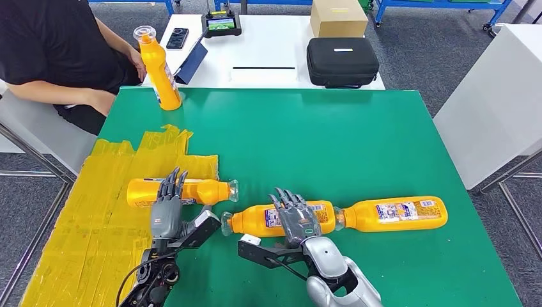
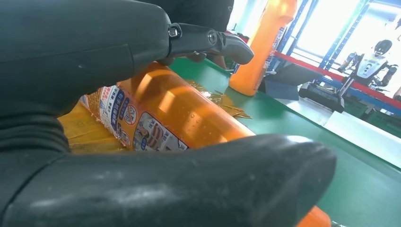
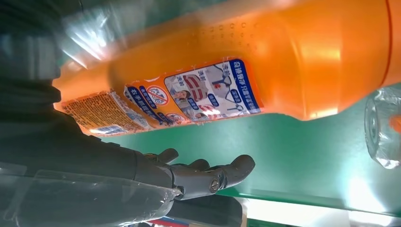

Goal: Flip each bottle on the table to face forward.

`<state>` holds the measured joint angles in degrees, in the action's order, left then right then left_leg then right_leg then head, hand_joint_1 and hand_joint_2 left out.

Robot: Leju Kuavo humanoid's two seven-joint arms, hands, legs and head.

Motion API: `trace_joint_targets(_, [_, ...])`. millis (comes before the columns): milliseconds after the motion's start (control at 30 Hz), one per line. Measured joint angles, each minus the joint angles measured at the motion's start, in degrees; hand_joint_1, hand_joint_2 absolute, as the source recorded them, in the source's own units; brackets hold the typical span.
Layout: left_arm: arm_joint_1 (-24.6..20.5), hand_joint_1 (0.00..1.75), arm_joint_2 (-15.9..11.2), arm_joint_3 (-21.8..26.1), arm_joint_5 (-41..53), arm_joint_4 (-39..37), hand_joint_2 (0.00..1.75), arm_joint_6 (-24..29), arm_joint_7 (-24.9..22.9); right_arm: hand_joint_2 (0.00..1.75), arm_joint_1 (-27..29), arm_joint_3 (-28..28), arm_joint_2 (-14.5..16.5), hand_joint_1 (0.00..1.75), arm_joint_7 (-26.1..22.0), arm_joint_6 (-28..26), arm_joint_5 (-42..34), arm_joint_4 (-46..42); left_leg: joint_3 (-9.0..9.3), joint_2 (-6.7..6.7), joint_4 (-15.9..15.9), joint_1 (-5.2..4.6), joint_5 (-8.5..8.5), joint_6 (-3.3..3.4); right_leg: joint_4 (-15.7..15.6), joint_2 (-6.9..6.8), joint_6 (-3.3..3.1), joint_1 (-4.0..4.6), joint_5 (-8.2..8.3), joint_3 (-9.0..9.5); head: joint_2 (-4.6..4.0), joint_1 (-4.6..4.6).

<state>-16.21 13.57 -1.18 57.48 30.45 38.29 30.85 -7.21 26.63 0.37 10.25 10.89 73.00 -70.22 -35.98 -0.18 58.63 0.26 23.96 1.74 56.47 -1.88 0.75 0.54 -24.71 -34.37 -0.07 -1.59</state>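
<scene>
Three orange bottles lie on their sides on the green table [image 1: 358,141]. My left hand [image 1: 169,206] lies flat over the left bottle [image 1: 201,190], fingers stretched across it and thumb out to the side; in the left wrist view that bottle [image 2: 165,109] sits between my fingers [image 2: 208,40] and thumb, label showing. My right hand [image 1: 295,216] hovers over the middle bottle [image 1: 255,220] with straight fingers; in the right wrist view this bottle [image 3: 236,71] shows its label, apart from my right hand [image 3: 189,175]. The right bottle [image 1: 393,214] lies untouched. A fourth bottle [image 1: 160,67] stands at the back left.
A patch of yellow tape [image 1: 96,217] covers the table's left part. A person [image 1: 51,45] sits at the back left, a hand next to the standing bottle. Behind is a white table [image 1: 268,45] with a black case [image 1: 342,61] and a cardboard box [image 1: 337,18].
</scene>
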Motion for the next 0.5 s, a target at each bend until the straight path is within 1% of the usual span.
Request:
trace_joint_targets(167, [0.17, 0.0, -0.27, -1.05, -7.32, 0.51, 0.0, -2.37, 2.22, 1.75, -0.43, -0.26, -0.04, 0.0, 0.39, 1.47, 1.46, 1.22, 0.05, -0.01, 0.0, 0.0, 0.0, 0.0, 0.0, 0.0, 0.0, 0.01, 0.0, 0.04, 0.0, 0.0])
trace_joint_targets(300, [0.97, 0.0, -0.83, -2.57, -12.8, 2.65, 0.0, -4.63, 3.0, 1.75, -0.24, -1.1, -0.58, 0.0, 1.51, 2.51, 2.96, 1.86, 0.1, -0.01, 0.0, 0.0, 0.0, 0.0, 0.0, 0.0, 0.0, 0.01, 0.0, 0.08, 0.0, -0.01])
trace_joint_targets(400, [1.86, 0.0, -1.32, -3.61, -15.43, 4.42, 0.0, -5.65, 3.19, 1.75, 0.43, -2.22, -1.67, 0.0, 2.23, 3.81, 3.89, 1.49, 0.13, 0.0, 0.0, 0.0, 0.01, 0.0, -0.01, 0.01, 0.0, 0.01, 0.0, 0.1, 0.0, 0.0])
trace_joint_targets(500, [2.9, 0.0, -1.84, -4.33, -17.95, 6.4, 0.0, -6.39, 3.83, 1.75, 1.48, -3.9, -3.66, 0.0, 2.29, 5.38, 4.07, 0.33, 0.19, 0.01, 0.0, 0.0, 0.02, 0.01, -0.02, 0.01, 0.0, 0.01, -0.01, 0.16, 0.0, -0.01])
